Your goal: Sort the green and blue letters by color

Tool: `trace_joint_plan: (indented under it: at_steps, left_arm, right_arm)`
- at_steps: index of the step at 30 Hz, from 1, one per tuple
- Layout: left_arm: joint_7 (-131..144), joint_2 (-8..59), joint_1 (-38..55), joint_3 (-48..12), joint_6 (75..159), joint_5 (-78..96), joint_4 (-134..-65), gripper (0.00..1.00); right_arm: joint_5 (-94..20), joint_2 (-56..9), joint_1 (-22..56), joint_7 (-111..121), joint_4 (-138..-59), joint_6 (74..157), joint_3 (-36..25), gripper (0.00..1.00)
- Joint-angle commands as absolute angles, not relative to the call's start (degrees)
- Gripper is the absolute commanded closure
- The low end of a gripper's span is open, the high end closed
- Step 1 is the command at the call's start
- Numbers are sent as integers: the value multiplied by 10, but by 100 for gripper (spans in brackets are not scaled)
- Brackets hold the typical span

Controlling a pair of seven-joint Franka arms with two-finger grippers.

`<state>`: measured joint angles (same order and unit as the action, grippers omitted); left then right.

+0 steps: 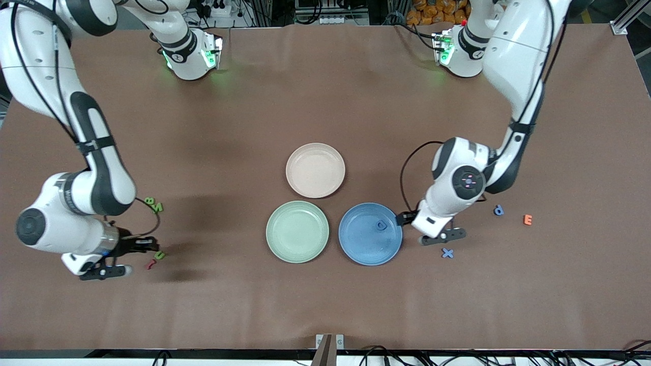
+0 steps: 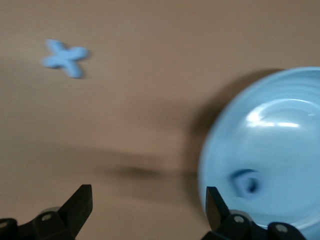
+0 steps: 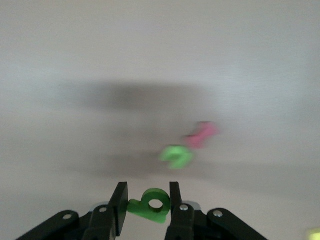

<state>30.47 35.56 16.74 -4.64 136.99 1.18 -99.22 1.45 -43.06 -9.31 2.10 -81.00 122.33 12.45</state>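
My right gripper (image 3: 148, 202) is shut on a green letter b (image 3: 150, 205) and holds it low over the table; in the front view this gripper (image 1: 150, 245) is beside a green u (image 1: 159, 255). The u (image 3: 176, 156) also shows in the right wrist view. Green B (image 1: 149, 201) and N (image 1: 159, 207) lie farther from the front camera. My left gripper (image 2: 149, 205) is open and empty, over the table at the blue plate's (image 2: 285, 130) edge (image 1: 405, 218). A blue D (image 1: 381, 225) lies in the blue plate (image 1: 356, 244). Blue X (image 1: 447, 252) and blue P (image 1: 498, 210) lie on the table. The blue C is out of view.
A green plate (image 1: 297, 249) stands beside the blue one, and a pink plate (image 1: 315, 152) farther from the camera. A dark red squiggle (image 1: 150, 264) lies by the u. An orange E (image 1: 528, 219) lies beside the P.
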Motion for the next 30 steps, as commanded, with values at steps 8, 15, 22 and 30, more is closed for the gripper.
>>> trace_joint_plan:
  at_steps: [8,15,22,30]
  left_arm:
    - [302,191,97,-53,1540,-78,-1301,0]
    - [298,174,64,-51,1646,-88,-1407,0]
    - [298,176,55,-50,1652,-124,-1436,0]
    - [296,176,54,-50,1652,-134,-1441,0]
  right_arm:
    - [29,-420,39,-278,-802,1214,139,90]
    - [27,-426,100,-397,-781,1216,138,90]
    - [27,-433,146,-506,-776,1224,137,90]
    - [29,-453,188,-595,-777,1271,134,89]
